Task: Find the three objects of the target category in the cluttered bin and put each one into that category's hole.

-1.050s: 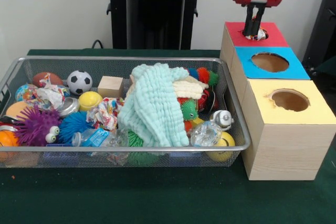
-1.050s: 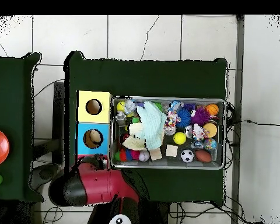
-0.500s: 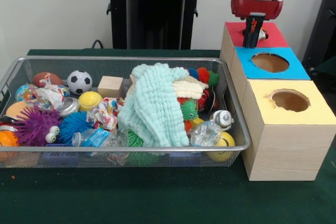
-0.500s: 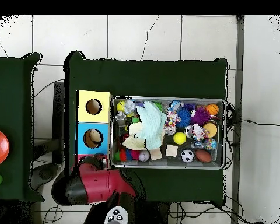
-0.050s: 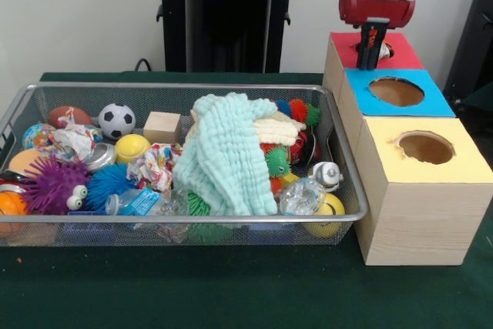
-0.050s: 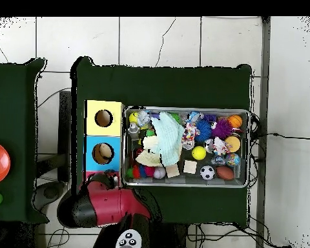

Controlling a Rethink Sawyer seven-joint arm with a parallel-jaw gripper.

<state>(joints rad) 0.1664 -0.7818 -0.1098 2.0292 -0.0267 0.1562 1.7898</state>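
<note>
Right now we see the red and black end effector (image 5: 371, 45) poised over the round hole in the red-topped wooden box (image 5: 406, 53), its dark fingers drawn close together with a crumpled white paper ball (image 5: 383, 51) sitting at the hole's mouth beside them. We cannot tell whether the fingers pinch the paper or merely touch it. The red box stands at the far end of a row, touching the blue-topped wooden box (image 5: 434, 100), which touches the yellow-topped wooden box (image 5: 470, 166) nearest the table's front edge.

We judge the paper already let go and lodged in the hole. The risk is that the paper stays caught on the hole's rim or clings to a finger; lifting away could then drag it back out onto the box top or off the table's far edge.

The silver wire mesh bin (image 5: 189, 218) lies just beside the boxes on the dark green table (image 5: 231, 290). More crumpled paper balls (image 5: 71, 142) rest toward its far-left corner and middle, among spiky toys, balls and a mint green knitted cloth (image 5: 223, 156) heaped at the centre. The cloth may hide pieces. Open room lies along the table's front edge; the bin's rim and the box wall leave little gap between them.
</note>
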